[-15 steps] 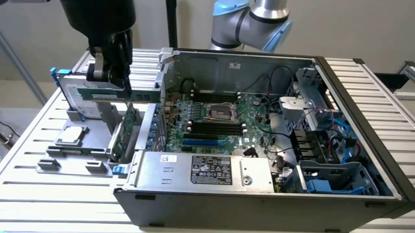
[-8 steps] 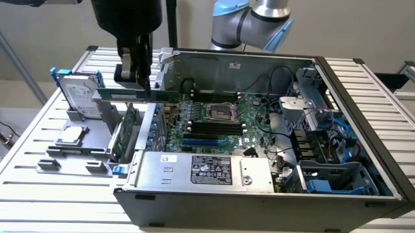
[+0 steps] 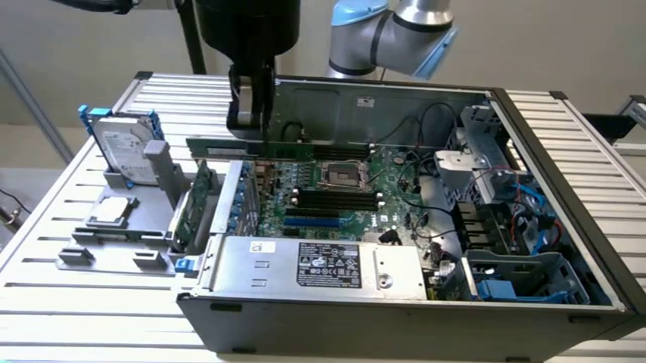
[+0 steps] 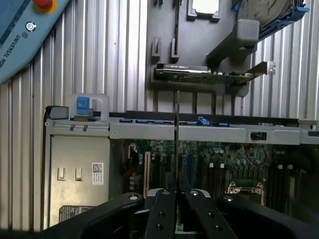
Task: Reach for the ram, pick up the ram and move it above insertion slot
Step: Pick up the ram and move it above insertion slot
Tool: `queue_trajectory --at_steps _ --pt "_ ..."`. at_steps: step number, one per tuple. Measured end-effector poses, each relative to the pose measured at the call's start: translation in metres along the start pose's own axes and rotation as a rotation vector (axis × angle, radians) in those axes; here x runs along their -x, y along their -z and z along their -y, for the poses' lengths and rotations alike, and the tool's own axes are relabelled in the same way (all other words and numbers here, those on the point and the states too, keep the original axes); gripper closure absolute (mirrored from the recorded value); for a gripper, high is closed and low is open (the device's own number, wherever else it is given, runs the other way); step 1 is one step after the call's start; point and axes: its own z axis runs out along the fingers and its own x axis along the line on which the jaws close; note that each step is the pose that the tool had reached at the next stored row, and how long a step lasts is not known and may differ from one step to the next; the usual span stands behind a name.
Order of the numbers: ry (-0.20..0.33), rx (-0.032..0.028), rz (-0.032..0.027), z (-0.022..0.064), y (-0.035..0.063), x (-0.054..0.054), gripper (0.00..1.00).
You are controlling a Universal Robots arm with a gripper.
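From my remote seat, sweeping the exterior view left to right: at about 9 o'clock of the frame I see a grey holder on the slatted table, with a hard drive standing in its blue caddy at the far end and a CPU lying flat nearer me. In the holder, at its side toward the case, a wider green card stands on edge. Next comes the open PC case; its power supply sits at 6 o'clock. At roughly 11 o'clock the gripper hangs over the case's left part, fingers pinched on the ram. The ram is in the air, level, long edge horizontal, across the case's left edge and toward 9 o'clock from the far black slots; not touching them. CPU socket is just past the slots. Drive cage and cables at 3 o'clock. In the wrist view the fingertips are clamped tight on the ram, seen edge-on as a thin line, with the motherboard below and the card in the holder beyond the case wall.
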Motion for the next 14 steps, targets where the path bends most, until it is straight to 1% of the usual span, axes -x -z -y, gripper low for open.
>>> queue_trajectory --at_steps 3,7,14 --pt "0.0 0.0001 -0.0002 0.0133 0.0007 0.0 0.87" --pt "0.0 0.0 -0.0001 0.0297 0.001 0.005 0.87" --pt "0.0 0.0001 -0.0017 0.0504 -0.0016 0.024 0.87"
